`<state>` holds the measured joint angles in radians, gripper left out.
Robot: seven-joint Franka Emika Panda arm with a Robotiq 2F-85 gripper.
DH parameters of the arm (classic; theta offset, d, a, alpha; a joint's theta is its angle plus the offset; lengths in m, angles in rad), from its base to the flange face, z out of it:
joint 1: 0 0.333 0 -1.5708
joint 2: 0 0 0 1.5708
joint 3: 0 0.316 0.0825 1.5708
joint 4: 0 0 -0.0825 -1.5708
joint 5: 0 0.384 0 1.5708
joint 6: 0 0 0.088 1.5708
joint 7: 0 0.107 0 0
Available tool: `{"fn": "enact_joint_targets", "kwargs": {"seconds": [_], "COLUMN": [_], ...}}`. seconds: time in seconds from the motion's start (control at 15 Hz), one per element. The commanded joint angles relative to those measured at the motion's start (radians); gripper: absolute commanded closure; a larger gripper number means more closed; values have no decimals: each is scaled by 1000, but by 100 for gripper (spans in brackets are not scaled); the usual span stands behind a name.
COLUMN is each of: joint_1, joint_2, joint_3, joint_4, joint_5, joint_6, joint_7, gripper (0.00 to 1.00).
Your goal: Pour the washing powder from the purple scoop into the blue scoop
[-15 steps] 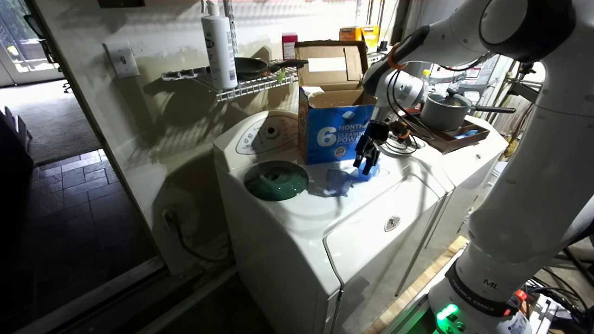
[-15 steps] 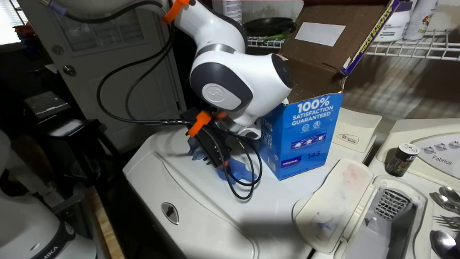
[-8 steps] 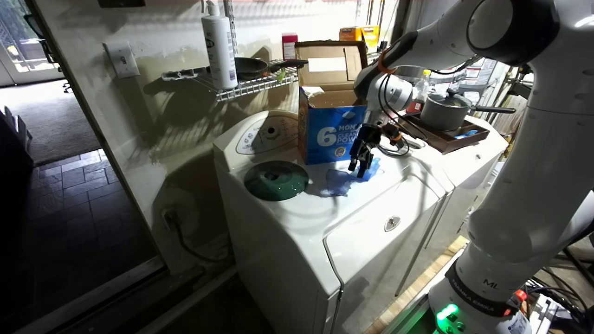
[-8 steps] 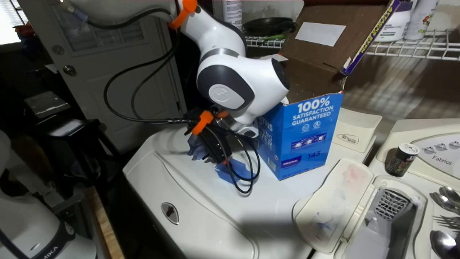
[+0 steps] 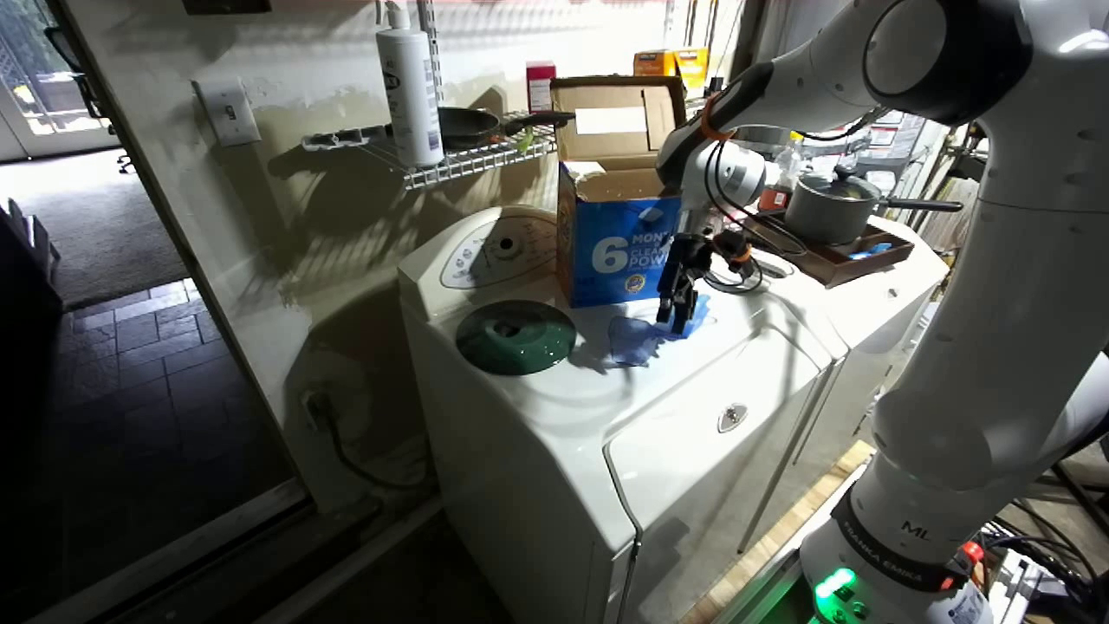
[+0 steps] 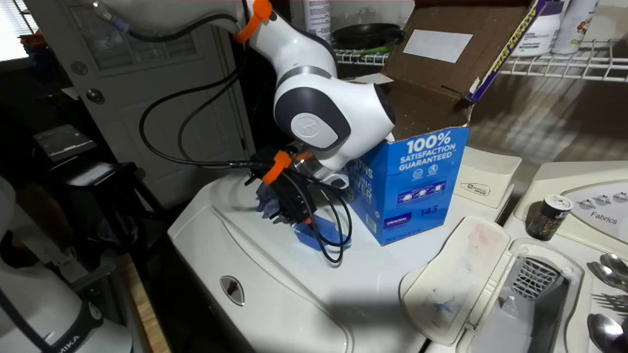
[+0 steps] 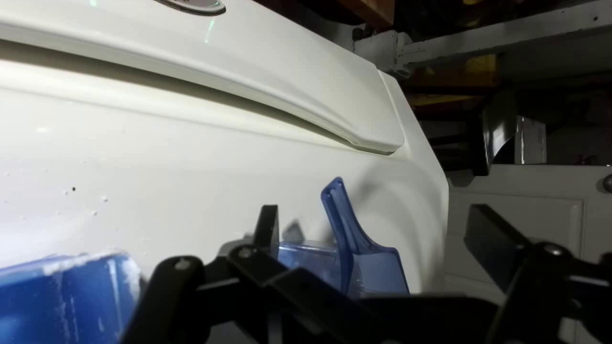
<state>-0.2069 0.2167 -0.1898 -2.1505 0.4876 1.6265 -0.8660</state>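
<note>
Two translucent blue-toned scoops lie on the white washer top. The more violet one, seemingly the purple scoop (image 7: 382, 270), stands between my finger pads in the wrist view, its handle up; it shows in both exterior views (image 5: 632, 340) (image 6: 266, 202). The brighter one, seemingly the blue scoop (image 7: 67, 303), is at the wrist view's lower left with white powder (image 7: 71, 263) on its rim; it also shows in both exterior views (image 5: 696, 314) (image 6: 318, 234). The colours are close. My gripper (image 7: 377, 229) is open, its pads apart from the violet scoop. Scoop insides are hidden.
A tall open blue detergent carton (image 5: 624, 251) stands right behind the scoops. A dark green round object (image 5: 515, 338) lies to their left. A pot (image 5: 832, 208) sits in a brown tray. An open cream-coloured case (image 6: 456, 279) and a can (image 6: 548, 218) are at right in an exterior view.
My gripper has shifted from over the brighter blue scoop toward the violet scoop, and its fingers are still wide apart. The scoops show no clear movement.
</note>
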Motion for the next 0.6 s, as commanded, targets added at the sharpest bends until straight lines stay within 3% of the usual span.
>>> {"fn": "enact_joint_targets", "kwargs": {"seconds": [0.0, 0.07, 0.33, 0.4, 0.53], "joint_1": [-17, -17, -19, -20, -22], "joint_2": [31, 32, 34, 35, 35], "joint_3": [22, 23, 24, 24, 23], "joint_4": [39, 39, 40, 40, 39], "joint_5": [-32, -34, -39, -40, -41], "joint_6": [-39, -39, -40, -40, -40], "joint_7": [-22, -25, -35, -38, -45], "gripper": [4, 4, 21, 20, 32]}}
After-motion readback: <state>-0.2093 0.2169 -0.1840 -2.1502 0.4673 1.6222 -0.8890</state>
